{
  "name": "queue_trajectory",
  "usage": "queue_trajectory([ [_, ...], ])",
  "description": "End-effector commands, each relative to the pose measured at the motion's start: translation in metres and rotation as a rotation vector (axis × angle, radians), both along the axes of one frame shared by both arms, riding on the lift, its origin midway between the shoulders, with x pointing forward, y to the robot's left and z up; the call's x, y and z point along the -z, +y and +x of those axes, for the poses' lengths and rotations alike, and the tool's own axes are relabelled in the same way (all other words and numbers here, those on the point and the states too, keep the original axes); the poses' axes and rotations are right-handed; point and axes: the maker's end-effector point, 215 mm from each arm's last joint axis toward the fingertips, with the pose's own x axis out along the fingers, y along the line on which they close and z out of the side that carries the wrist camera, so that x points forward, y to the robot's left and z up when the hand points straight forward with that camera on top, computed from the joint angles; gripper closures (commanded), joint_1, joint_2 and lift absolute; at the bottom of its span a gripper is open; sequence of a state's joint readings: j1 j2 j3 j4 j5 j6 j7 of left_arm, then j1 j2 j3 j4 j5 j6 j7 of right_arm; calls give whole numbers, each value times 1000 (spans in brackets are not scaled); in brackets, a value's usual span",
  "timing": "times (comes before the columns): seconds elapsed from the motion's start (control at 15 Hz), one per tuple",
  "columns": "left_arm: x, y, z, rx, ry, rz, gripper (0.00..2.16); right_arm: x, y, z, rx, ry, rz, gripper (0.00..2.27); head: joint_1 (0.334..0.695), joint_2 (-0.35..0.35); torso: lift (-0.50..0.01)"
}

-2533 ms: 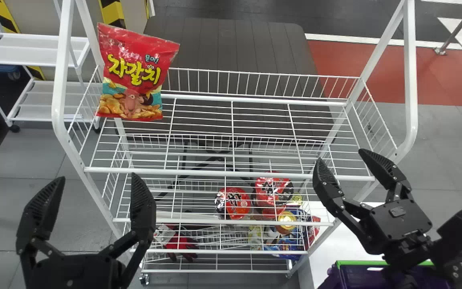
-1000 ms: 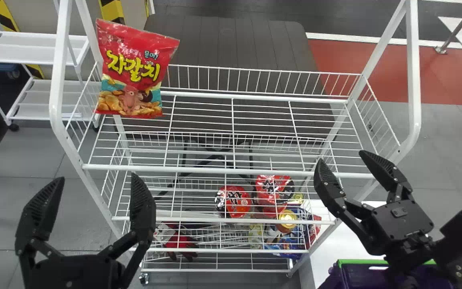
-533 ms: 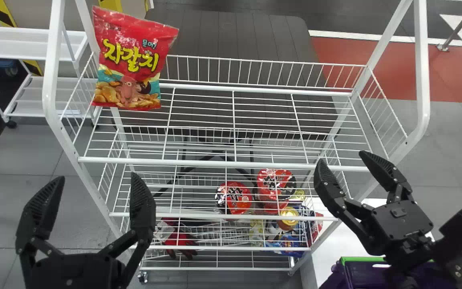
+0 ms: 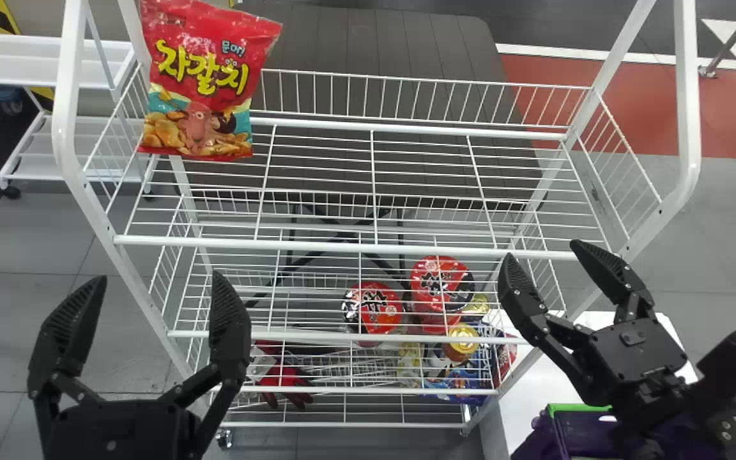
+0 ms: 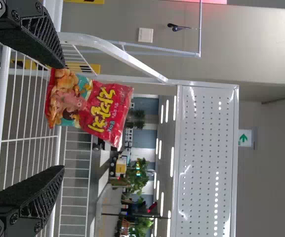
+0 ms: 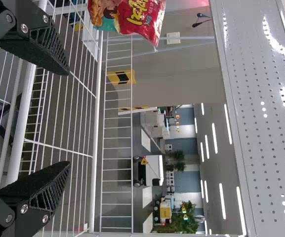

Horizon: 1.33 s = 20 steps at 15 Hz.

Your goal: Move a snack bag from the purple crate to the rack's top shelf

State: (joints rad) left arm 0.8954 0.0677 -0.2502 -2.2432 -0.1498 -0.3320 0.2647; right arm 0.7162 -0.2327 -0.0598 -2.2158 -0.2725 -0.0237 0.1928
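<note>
One red snack bag (image 4: pixel 202 83) stands upright on the rack's top shelf (image 4: pixel 320 246), upper left of the head view. Our left end effector (image 4: pixel 158 278), lower left, and right end effector (image 4: pixel 543 252), lower right, are both wide; we see one purple crate (image 4: pixel 536 442), bottom right

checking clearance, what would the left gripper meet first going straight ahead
The left gripper would probably meet the snack bag, seen between its fingertips in the left wrist view; clearance over the shelf's front rail is unclear.
</note>
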Motion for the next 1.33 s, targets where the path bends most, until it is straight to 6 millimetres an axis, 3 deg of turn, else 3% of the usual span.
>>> queue_trajectory([
  [0.0,1,1,1,-1,0,-4,87,-1,-1,0,0,-3,-2,191,695,-96,-87],
  [1.27,8,1,1,3,18,-11,90,-6,6,-6,-42,-9,-14,191,695,-84,-163],
])
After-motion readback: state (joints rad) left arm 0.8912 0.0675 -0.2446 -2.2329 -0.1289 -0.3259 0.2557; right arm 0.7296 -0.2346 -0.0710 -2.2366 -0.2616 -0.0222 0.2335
